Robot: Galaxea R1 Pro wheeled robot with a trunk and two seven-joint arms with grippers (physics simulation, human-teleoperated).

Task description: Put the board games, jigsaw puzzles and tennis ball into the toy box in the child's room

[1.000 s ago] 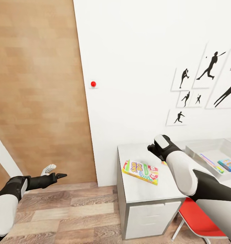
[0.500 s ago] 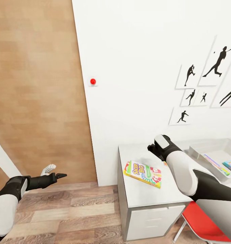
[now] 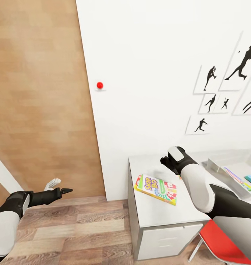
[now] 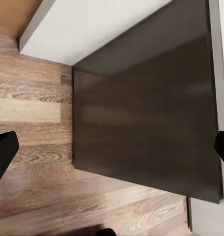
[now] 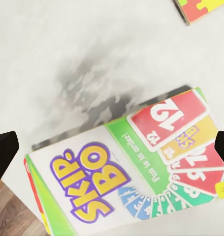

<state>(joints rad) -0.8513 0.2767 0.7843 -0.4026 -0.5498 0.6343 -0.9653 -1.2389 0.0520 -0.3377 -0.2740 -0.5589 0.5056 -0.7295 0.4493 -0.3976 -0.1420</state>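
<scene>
Fingers of the right gripper (image 5: 112, 147) stand spread wide apart, grasping nothing, hovering just above the Skip-Bo board game (image 5: 126, 172), which lies flat on the pale table (image 3: 166, 209) between and below the fingertips. A corner of a jigsaw puzzle (image 5: 200, 7) lies on the table beyond the game. The toy box (image 3: 228, 162) sits farther along the table, coloured boxes inside. Over the wood floor (image 4: 28, 113), the left gripper (image 3: 63, 188) is likewise released, empty, near a dark panel (image 4: 146, 103).
</scene>
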